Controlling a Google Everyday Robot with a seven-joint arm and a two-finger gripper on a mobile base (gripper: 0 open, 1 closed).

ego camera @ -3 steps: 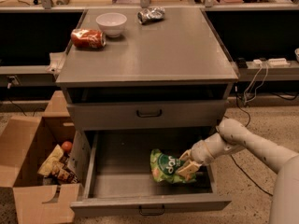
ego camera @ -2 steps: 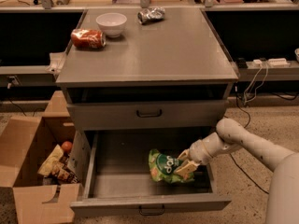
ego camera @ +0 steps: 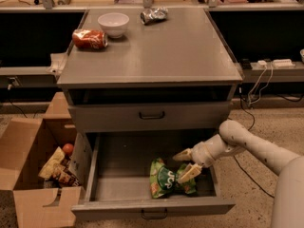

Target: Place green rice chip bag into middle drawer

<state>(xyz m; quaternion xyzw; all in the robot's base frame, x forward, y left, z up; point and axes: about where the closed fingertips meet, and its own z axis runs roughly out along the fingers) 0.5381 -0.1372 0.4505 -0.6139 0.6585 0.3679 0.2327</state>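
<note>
Counter (ego camera: pixel 156 51) unchanged, with can (ego camera: pixel 89 39), bowl (ego camera: pixel 113 23) and foil bag (ego camera: pixel 154 15) near its back edge. The green rice chip bag (ego camera: pixel 164 180) has sunk onto the floor of the open middle drawer (ego camera: pixel 152 207), right of centre. The gripper (ego camera: pixel 186 164) hangs over its right end, fingers (ego camera: pixel 190 173) now spread apart, the lower one touching the bag.

drawers (ego camera: pixel 114 118) 2 | green bag (ego camera: pixel 166 179) 1 | bowl (ego camera: pixel 113 23) 1 | can (ego camera: pixel 89 38) 1 | pincer (ego camera: pixel 186 164) 1, in lower drawer (ego camera: pixel 152 207)

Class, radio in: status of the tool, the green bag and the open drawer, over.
Tool open, low inside middle drawer, right side. Green rice chip bag lying on drawer floor, tool at its right end. Only the arm crosses the drawer.
</note>
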